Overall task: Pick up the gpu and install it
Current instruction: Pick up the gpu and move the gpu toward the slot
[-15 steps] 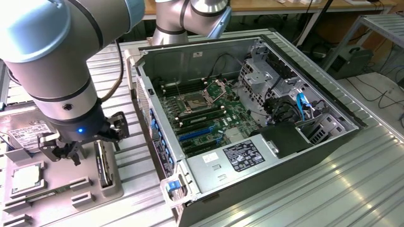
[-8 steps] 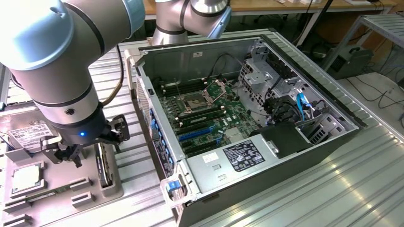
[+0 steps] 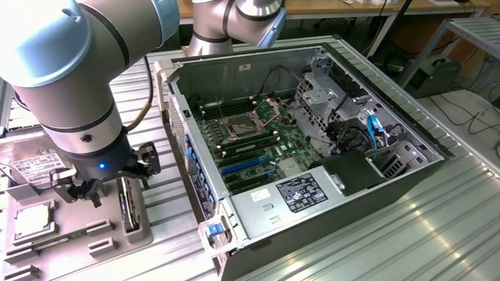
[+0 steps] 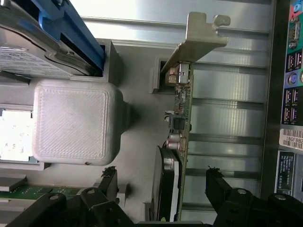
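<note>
Jaws spread wide astride the gpu [image 4: 183,118], gripping nothing.
The gpu stands on edge in a gray holder [image 4: 161,75] between the jaws, touching neither; its long axis runs square to their closing line, bracket [image 4: 201,40] pointing away beyond them.

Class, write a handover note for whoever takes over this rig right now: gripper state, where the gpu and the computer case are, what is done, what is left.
Gripper: open, one finger on each side of the gpu, gaps showing on both sides.
The gpu stands on edge in the grey holder, on the exterior view's left of the open computer case.
Done: gripper lined up over the card.
Left: gpu not yet gripped, lifted or installed in the case.
</note>
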Available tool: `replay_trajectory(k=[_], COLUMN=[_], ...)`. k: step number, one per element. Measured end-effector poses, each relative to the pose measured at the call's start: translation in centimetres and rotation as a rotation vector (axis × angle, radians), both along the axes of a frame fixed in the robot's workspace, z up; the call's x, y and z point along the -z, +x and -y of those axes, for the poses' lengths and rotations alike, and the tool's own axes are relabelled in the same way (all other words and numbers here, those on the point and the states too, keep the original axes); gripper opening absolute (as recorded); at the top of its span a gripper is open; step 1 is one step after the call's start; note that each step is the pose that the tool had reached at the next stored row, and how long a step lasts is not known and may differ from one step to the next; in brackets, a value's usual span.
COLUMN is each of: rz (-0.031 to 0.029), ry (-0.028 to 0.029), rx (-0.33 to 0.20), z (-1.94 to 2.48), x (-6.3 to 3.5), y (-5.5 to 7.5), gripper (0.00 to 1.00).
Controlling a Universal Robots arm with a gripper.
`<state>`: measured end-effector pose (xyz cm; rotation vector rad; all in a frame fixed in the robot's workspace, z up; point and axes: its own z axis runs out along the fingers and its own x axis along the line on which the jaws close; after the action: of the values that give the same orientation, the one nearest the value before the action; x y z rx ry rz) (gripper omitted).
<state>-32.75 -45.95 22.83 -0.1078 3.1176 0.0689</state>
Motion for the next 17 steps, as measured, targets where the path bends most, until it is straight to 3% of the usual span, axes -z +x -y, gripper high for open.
replay_trajectory(k=[4, 7, 9, 10, 17], rz=[0.0000, 0.0000, 0.0000, 0.0001, -0.0001], ry=[0.0000, 0.0000, 0.0000, -0.0004, -0.0031], rx=[0.000, 0.000, 0.000, 0.000, 0.030], z=[0.00, 0.00, 0.00, 0.00, 0.00], x=[0.01, 0.01, 0.01, 0.04, 0.23], y=[0.00, 0.00, 0.00, 0.00, 0.02], gripper=[0.84, 0.64, 0.64, 0.57, 0.57])
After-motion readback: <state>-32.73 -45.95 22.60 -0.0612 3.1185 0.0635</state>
